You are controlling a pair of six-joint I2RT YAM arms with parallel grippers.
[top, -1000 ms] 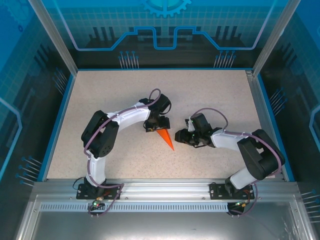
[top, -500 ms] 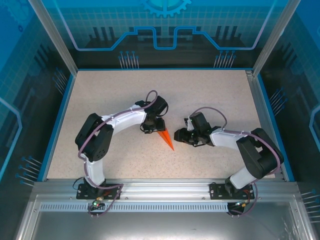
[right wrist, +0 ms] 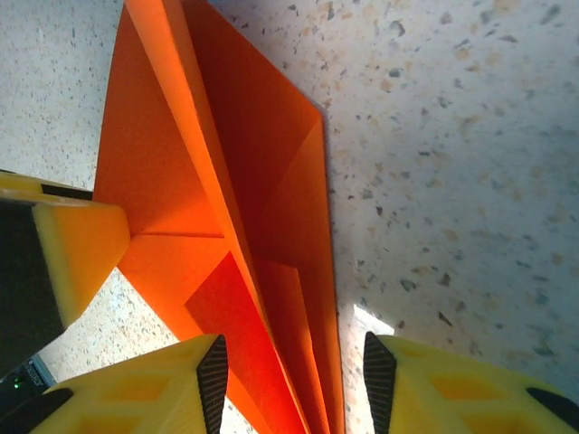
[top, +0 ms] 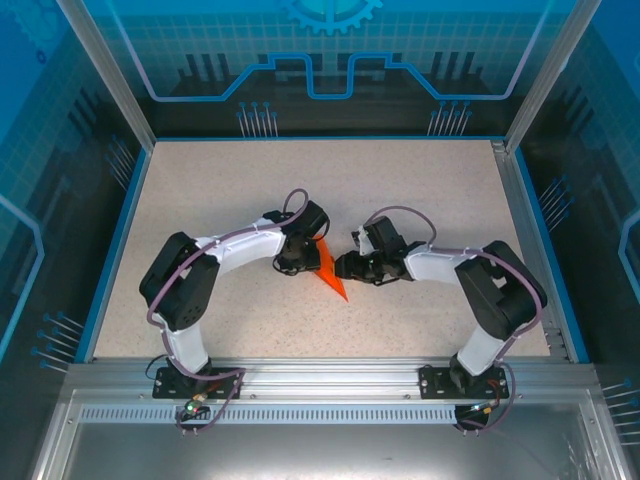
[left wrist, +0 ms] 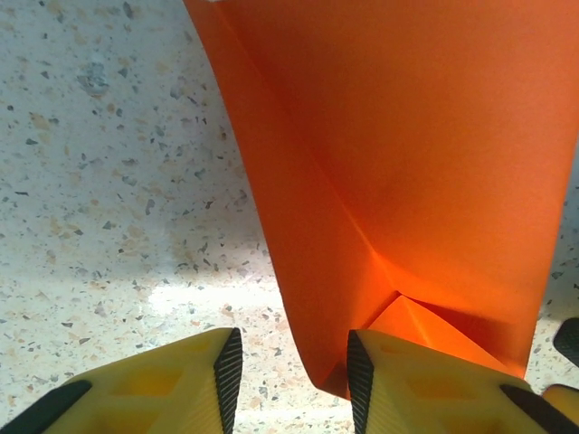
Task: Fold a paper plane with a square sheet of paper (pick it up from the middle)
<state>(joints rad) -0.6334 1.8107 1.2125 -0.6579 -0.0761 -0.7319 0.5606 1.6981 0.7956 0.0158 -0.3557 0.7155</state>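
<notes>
Two arms: both bend inward from their bases at the near edge, and their wrists meet over the middle of the speckled table (top: 420, 190).
Folded orange paper (top: 330, 275): it lies mid-table between the two grippers, a narrow pointed shape with its sharp tip aimed at the near edge.
Folds: the right wrist view shows the paper (right wrist: 181, 181) with a long centre crease and several stacked layers. The left wrist view shows a broad orange flap (left wrist: 434, 136) with a small triangular fold close to the fingers.
Left gripper (top: 296, 262): it sits at the paper's left side. In its own wrist view (left wrist: 289, 366) the jaws stand apart. The paper's lower edge reaches in between them and lies against one pad (left wrist: 360, 380), while bare table (left wrist: 109, 181) shows before the other pad. Nothing is pinched.
Right gripper (top: 346, 268): it sits at the paper's right side. In its own wrist view (right wrist: 289, 366) the jaws are apart and straddle the layered paper, with a strip of table (right wrist: 452, 136) between the paper and one pad. There is no clamp on the paper.
Neighbouring finger: one yellow finger of the left gripper (right wrist: 77, 240) meets the paper's far edge in the right wrist view.
Surroundings: blue panels (top: 330, 60) wall the table.
</notes>
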